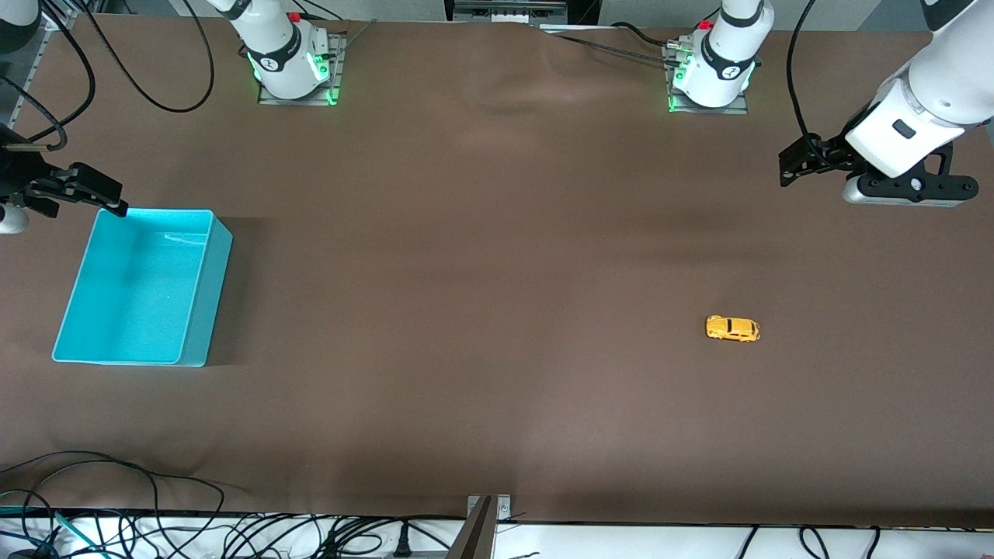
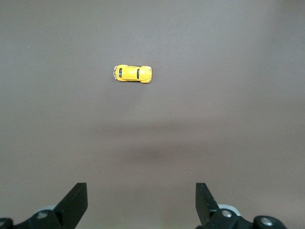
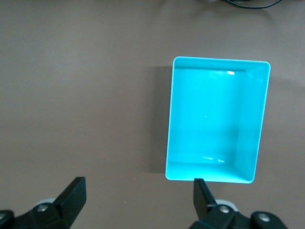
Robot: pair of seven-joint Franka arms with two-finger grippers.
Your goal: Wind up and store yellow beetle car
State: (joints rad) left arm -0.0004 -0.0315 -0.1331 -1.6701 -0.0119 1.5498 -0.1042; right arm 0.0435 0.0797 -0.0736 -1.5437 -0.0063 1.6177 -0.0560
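Turquoise bin [image 1: 144, 287] holding nothing, yellow beetle car [image 1: 732, 328] on table, left end effector [image 2: 142, 202] and right end effector [image 3: 139, 200] both spread apart.

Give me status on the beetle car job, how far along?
Done: nothing visible. The yellow beetle car sits on the table toward the left arm's end, untouched. In hand: nothing; the left gripper is open above the table near the car, the right gripper open by the empty turquoise bin. Left: grasp, wind up, store in the bin.
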